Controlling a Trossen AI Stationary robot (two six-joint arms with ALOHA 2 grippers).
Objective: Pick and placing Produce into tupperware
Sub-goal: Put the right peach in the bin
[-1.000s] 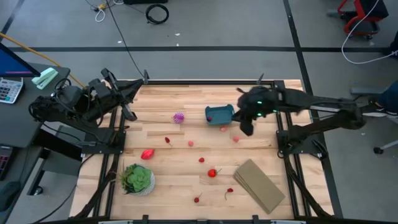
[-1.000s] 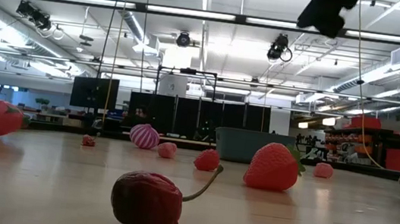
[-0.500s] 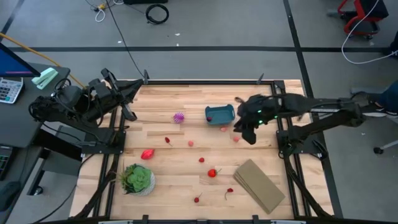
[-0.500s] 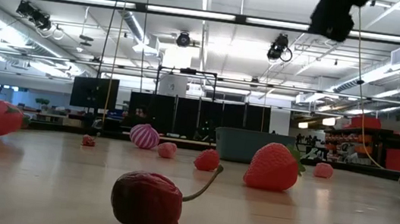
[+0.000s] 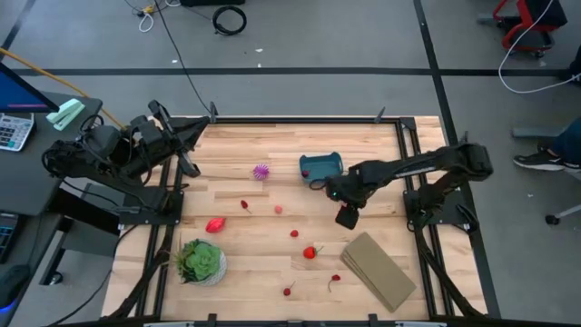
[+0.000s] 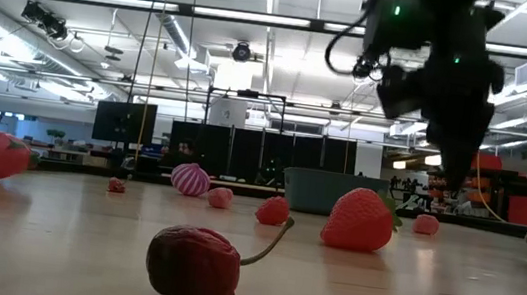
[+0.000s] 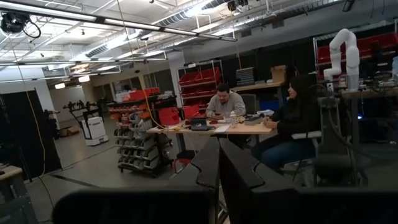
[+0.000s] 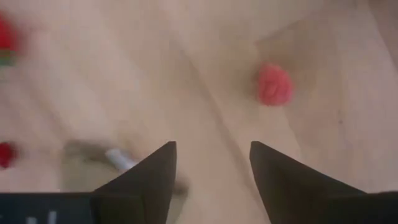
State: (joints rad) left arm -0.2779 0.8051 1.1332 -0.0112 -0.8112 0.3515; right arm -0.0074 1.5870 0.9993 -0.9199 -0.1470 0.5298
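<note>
The teal tupperware (image 5: 320,166) stands on the table's far middle. Produce lies scattered on the wood: a spiky purple one (image 5: 261,171), a pink one (image 5: 279,209), a strawberry (image 5: 310,252), a big red one (image 5: 215,224) and several small red ones. My right gripper (image 5: 346,218) hangs open, fingers down, just on the near side of the tupperware. Its wrist view shows a pink berry (image 8: 274,84) on the wood ahead of the fingers, with nothing between them (image 8: 211,162). My left gripper (image 5: 186,150) rests shut at the far left edge.
A green plant in a white pot (image 5: 201,262) stands near the front left. A flat tan block (image 5: 379,270) lies at the front right. A cherry (image 6: 194,265) sits close to the low camera. People sit at a desk (image 7: 249,109) beyond the table.
My right gripper has left the spot beside the tupperware, gone toward the table's near edge and come down low over the wood; in the low view it has dropped from the picture's top to just above the table.
</note>
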